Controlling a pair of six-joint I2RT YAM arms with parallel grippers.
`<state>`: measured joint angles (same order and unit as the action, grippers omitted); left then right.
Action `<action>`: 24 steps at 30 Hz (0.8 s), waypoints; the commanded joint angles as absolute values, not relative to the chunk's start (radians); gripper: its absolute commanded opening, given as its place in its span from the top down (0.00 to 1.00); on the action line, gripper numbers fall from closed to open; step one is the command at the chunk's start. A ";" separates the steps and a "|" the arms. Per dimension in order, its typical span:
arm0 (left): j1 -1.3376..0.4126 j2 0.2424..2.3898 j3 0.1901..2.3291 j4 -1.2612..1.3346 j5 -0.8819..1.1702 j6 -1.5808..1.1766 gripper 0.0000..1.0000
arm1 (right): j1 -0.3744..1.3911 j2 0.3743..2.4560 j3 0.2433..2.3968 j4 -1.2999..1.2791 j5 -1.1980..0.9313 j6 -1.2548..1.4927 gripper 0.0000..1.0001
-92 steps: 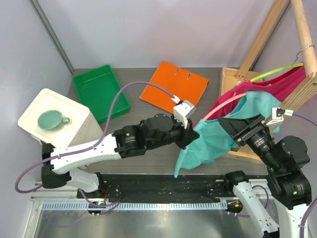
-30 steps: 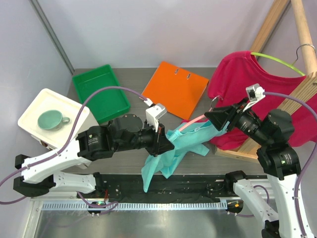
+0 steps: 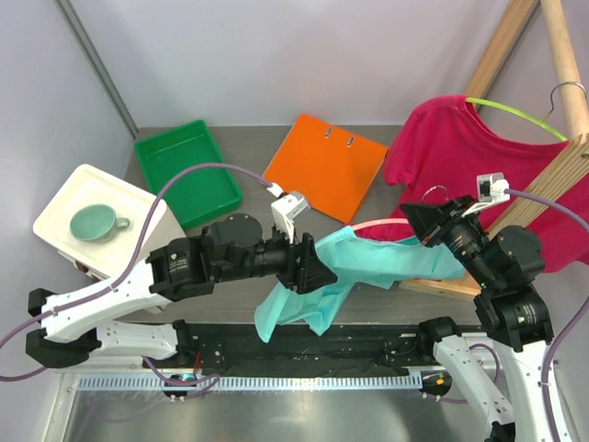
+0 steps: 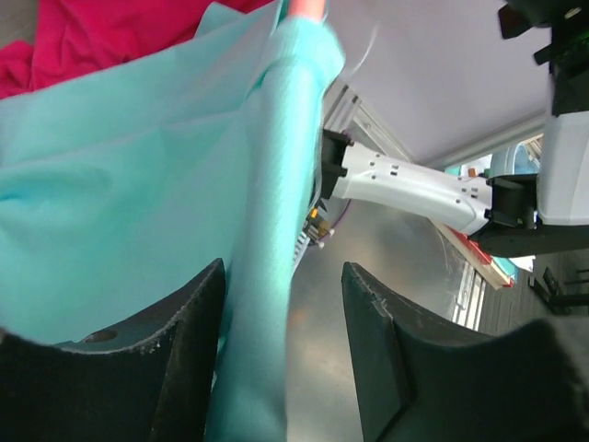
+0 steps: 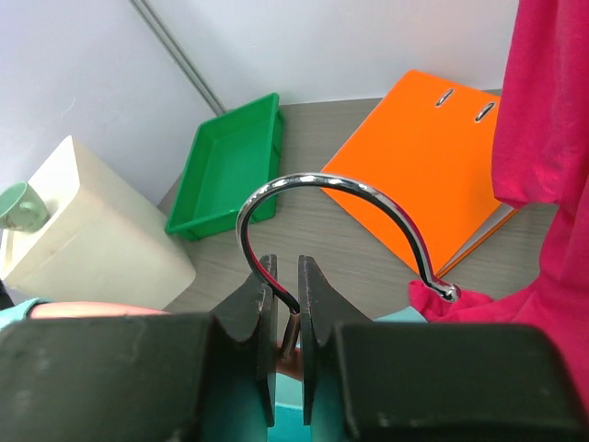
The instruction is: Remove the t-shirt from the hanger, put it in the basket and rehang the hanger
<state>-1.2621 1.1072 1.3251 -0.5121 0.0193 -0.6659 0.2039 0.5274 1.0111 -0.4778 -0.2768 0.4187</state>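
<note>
**Shirt partly worked off, hanger pinned at the hook**

The left pincer (image 4: 285,274) stands with its jaws spread. A fold of the teal t-shirt (image 3: 368,262) runs between them but is not pinched. The shirt hangs in the air between the two arms, above the near part of the worktop (image 3: 253,147), and its left end droops toward the near edge. To the right, its cloth is gathered around the pink hanger (image 3: 375,224), one arm of which shows bare along the shirt's far side. Further right, the right pincer (image 5: 285,267) is pressed together on the wire neck below the hook (image 5: 313,178) and holds the hanger up. The red t-shirt (image 3: 442,147) on the rack at the far right is apart from this.

The step in hand looks like drawing the shirt off the hanger. The left pincer would likely need to close on the cloth and pull left and near while the right keeps the hanger steady.
</note>
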 commanded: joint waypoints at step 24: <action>-1.266 0.904 1.167 -0.655 -0.127 -0.703 0.97 | 0.204 0.469 1.141 -0.503 -0.094 0.520 0.99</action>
<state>-1.2621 0.9348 1.1530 -0.6231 -0.0883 -0.7017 0.2039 0.4843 1.0924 -0.5358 -0.1623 0.4706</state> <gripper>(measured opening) 0.139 0.141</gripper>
